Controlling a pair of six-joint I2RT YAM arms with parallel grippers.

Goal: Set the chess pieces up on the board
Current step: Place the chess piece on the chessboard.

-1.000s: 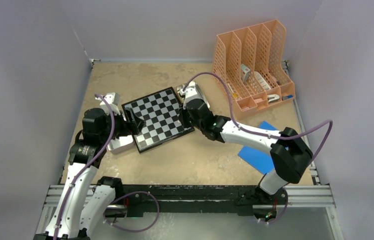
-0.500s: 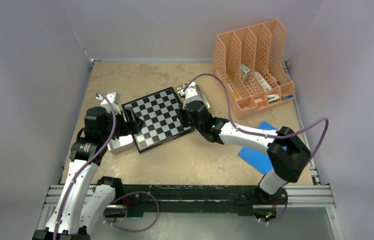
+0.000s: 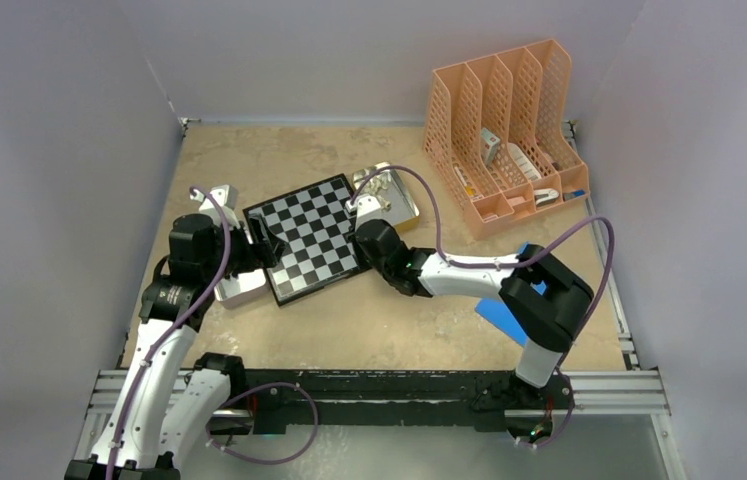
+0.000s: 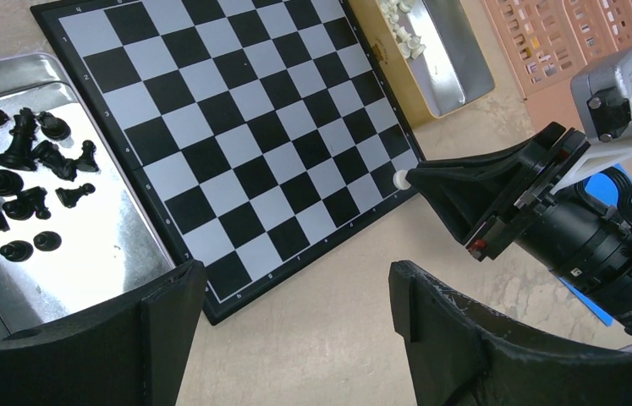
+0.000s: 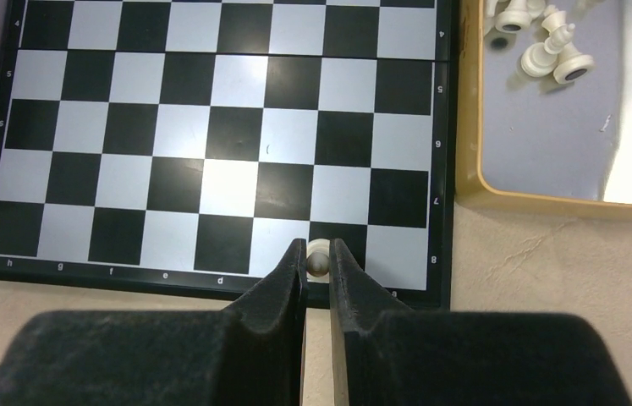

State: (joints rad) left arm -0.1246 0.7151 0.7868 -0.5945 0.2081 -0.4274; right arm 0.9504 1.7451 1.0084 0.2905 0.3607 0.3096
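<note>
Pale, round-headed chess piece (image 5: 318,256), one, pinched in my right jaws over the glossy checked board's (image 5: 211,127) edge row. Left jaws gape, empty. Two shiny metal trays on the desk (image 4: 321,338): left tray (image 4: 118,245) holds black chessmen (image 4: 24,161), right tray (image 5: 549,144) pale chessmen (image 5: 549,51).

Board (image 5: 211,127) – black and white checks, thin dark border with small white letters and digits; black chess pieces (image 4: 20,152) on a shiny silver tray (image 4: 118,228), cream-white chess pieces (image 5: 549,51) in a grey metal tray (image 5: 549,144) with mustard-yellow rim, one cream-white piece (image 5: 318,262) in the black right gripper (image 5: 316,245). Table (image 3: 279,150) mottled tan, file rack (image 3: 489,100) peach with a lattice of holes, flat sheet (image 3: 504,318) blue – arms (image 3: 469,272) white and black, cables (image 3: 436,215) purple.
</note>
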